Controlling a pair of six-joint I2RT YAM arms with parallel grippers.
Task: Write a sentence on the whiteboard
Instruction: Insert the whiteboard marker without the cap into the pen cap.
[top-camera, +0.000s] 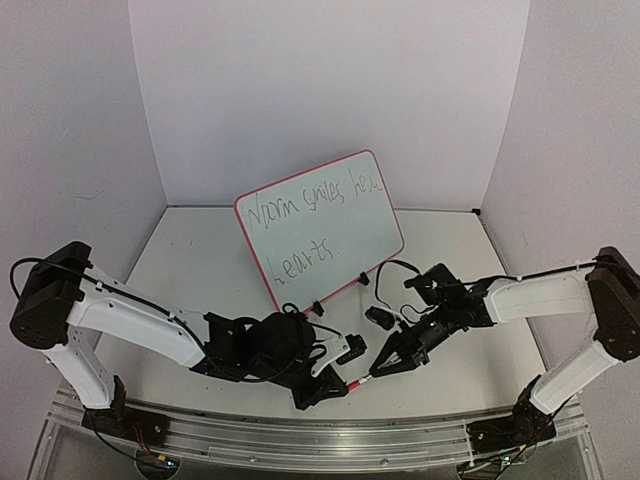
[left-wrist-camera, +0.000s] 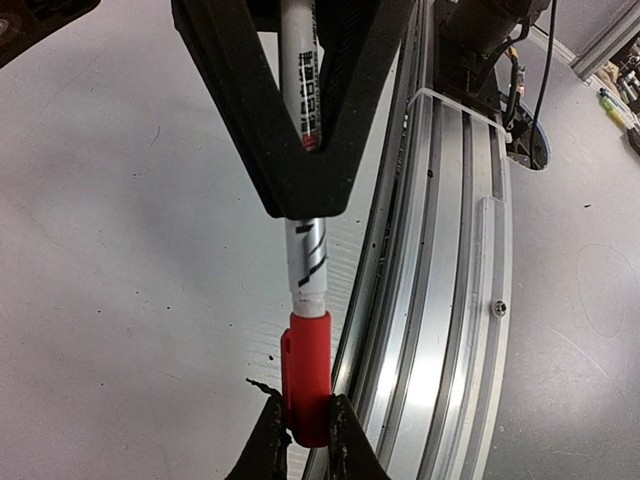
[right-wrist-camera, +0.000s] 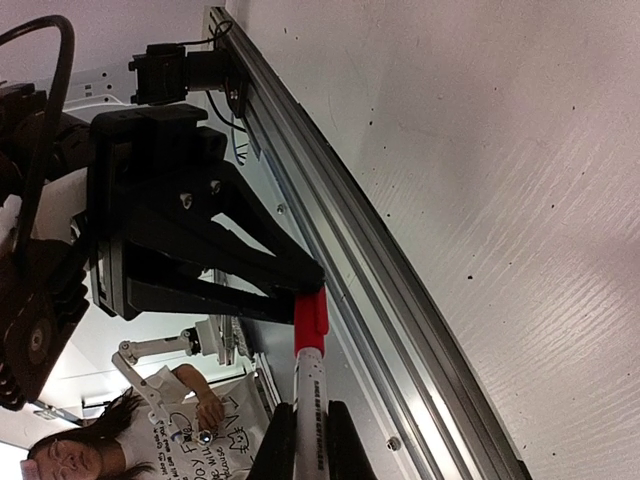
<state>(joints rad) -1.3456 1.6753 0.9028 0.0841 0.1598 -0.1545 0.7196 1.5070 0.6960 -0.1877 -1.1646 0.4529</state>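
Both jaws pinch one cylindrical marker (left-wrist-camera: 305, 255): left its red cap (left-wrist-camera: 306, 375), right its barrel (right-wrist-camera: 310, 400).

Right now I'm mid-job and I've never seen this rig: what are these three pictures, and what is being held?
The machine is two robot arms bolted at the near edge of the table. The wide picture looks down from above and behind them. The other two pictures come from a camera on each wrist, with that arm's own fingertips at the bottom edge. On the table stands the whiteboard, with the sentence written in two lines. The arms meet over one marker. The right gripper is shut on its white barrel. The left gripper is shut on the red cap, which sits on the marker's end.
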